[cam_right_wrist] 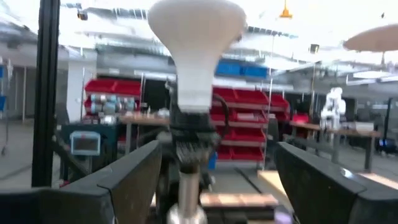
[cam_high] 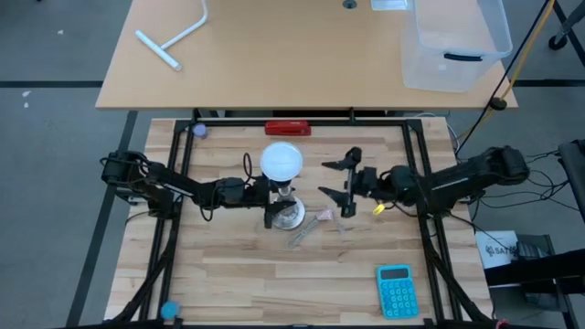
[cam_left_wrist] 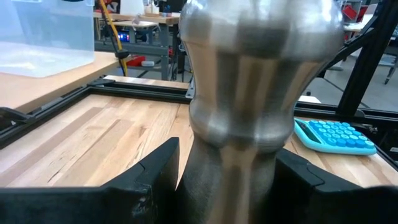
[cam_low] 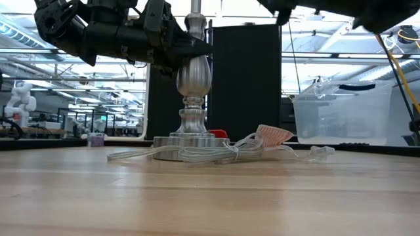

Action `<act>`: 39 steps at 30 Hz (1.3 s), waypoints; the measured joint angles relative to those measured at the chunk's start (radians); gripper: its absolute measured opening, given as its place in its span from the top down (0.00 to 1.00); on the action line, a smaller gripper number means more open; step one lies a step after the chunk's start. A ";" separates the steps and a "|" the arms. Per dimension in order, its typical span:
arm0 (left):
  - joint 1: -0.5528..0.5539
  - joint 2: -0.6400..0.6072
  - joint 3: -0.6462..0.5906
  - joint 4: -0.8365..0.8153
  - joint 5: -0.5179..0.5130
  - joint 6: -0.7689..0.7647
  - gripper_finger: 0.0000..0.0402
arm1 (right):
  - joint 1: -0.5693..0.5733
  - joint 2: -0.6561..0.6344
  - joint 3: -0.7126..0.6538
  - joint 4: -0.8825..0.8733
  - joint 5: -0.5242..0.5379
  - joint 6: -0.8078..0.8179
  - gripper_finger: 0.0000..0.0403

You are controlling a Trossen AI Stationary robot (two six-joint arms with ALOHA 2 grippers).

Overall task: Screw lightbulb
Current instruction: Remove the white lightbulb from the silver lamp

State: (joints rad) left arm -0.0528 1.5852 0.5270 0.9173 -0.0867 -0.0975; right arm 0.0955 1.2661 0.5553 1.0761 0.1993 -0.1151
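Wood-slat table (cam_high: 238, 274); left hand (cam_high: 267, 194) pinching lamp stand (cam_low: 191, 98); right hand (cam_high: 343, 187) spread; lightbulb (cam_high: 281, 161) seated.

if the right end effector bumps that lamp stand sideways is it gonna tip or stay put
Probably stays put: the left end effector clamps the lamp stand, which has a wide metal foot. Unheld, its tall narrow stem with the lightbulb on top looks tippy. The open right end effector sits clear beside it.

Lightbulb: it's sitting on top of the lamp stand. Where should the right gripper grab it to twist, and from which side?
Grip the lightbulb on its wide domed head, from the right side, where the open right gripper already faces it. The head is round and exposed; the neck narrows into the socket. The left gripper holds the lamp stand below.
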 joint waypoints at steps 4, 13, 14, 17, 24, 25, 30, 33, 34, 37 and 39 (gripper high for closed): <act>0.000 0.000 0.000 0.000 -0.003 -0.003 0.53 | 0.021 0.136 0.077 0.138 0.000 -0.049 0.25; 0.000 0.000 0.000 -0.001 -0.008 -0.009 0.53 | 0.058 0.321 0.298 0.149 0.134 -0.151 0.25; 0.000 0.000 0.000 -0.001 -0.008 -0.010 0.53 | 0.061 0.337 0.317 0.148 0.172 -0.167 0.25; 0.000 0.000 0.000 -0.002 -0.008 -0.016 0.53 | 0.064 0.382 0.366 0.149 0.211 -0.211 0.25; 0.000 0.000 0.000 -0.003 -0.009 -0.018 0.53 | 0.071 0.469 0.467 0.145 0.238 -0.238 0.25; 0.000 0.000 0.000 -0.003 -0.009 -0.018 0.53 | 0.070 0.475 0.481 0.145 0.244 -0.243 0.25; 0.000 0.000 0.000 -0.004 -0.010 -0.019 0.53 | 0.071 0.477 0.502 0.126 0.247 -0.274 0.28; 0.000 0.000 0.000 -0.004 -0.009 -0.017 0.53 | 0.071 0.460 0.502 0.092 0.248 -0.266 0.34; 0.000 0.000 0.000 -0.004 -0.009 -0.015 0.53 | 0.070 0.456 0.502 0.093 0.249 -0.263 0.37; 0.000 0.000 0.000 -0.004 -0.009 -0.012 0.53 | 0.071 0.454 0.502 0.089 0.252 -0.264 0.45; 0.000 0.000 0.000 -0.005 -0.009 -0.011 0.53 | 0.074 0.454 0.502 0.087 0.256 -0.264 0.50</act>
State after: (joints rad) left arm -0.0528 1.5848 0.5274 0.9123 -0.0959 -0.1087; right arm 0.1700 1.7203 1.0576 1.1634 0.4549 -0.3795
